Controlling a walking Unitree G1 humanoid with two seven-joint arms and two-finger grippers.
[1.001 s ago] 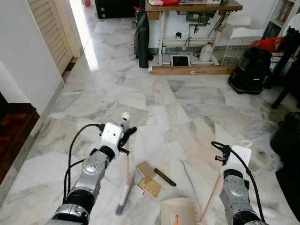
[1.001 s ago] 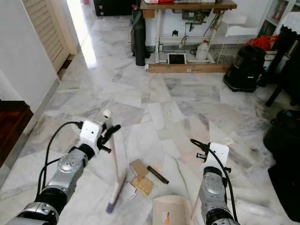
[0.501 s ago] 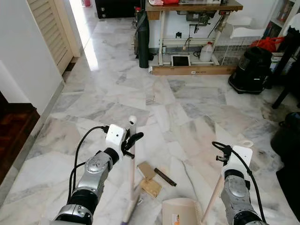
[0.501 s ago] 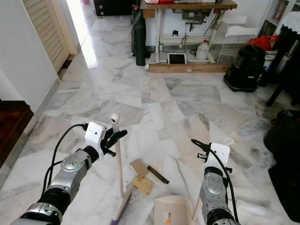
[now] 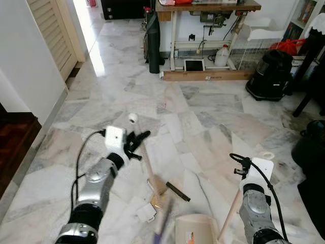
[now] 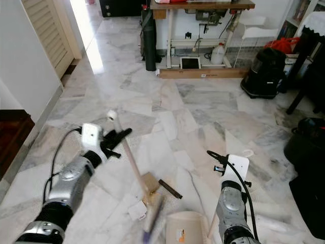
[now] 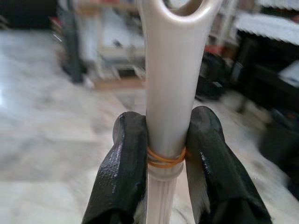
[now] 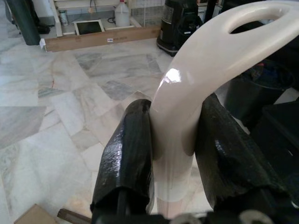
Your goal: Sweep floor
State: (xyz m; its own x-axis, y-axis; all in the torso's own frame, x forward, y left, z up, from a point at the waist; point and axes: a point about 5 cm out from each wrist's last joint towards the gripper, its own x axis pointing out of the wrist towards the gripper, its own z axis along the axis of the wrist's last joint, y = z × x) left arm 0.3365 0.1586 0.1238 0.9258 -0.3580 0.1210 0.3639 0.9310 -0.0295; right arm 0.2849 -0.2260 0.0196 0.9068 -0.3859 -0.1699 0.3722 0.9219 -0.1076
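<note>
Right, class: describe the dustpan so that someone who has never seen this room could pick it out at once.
Look at the marble floor just in front of the robot, between its two arms. The dustpan lies there, flat and beige, its long pale handle held by the right gripper. Unlike the small brown scraps beside it, it is broad with a toothed edge.

A marble floor is carrying cardboard scraps, a dark strip, a white scrap, a beige dustpan, a black vacuum cleaner and a long cardboard box
</note>
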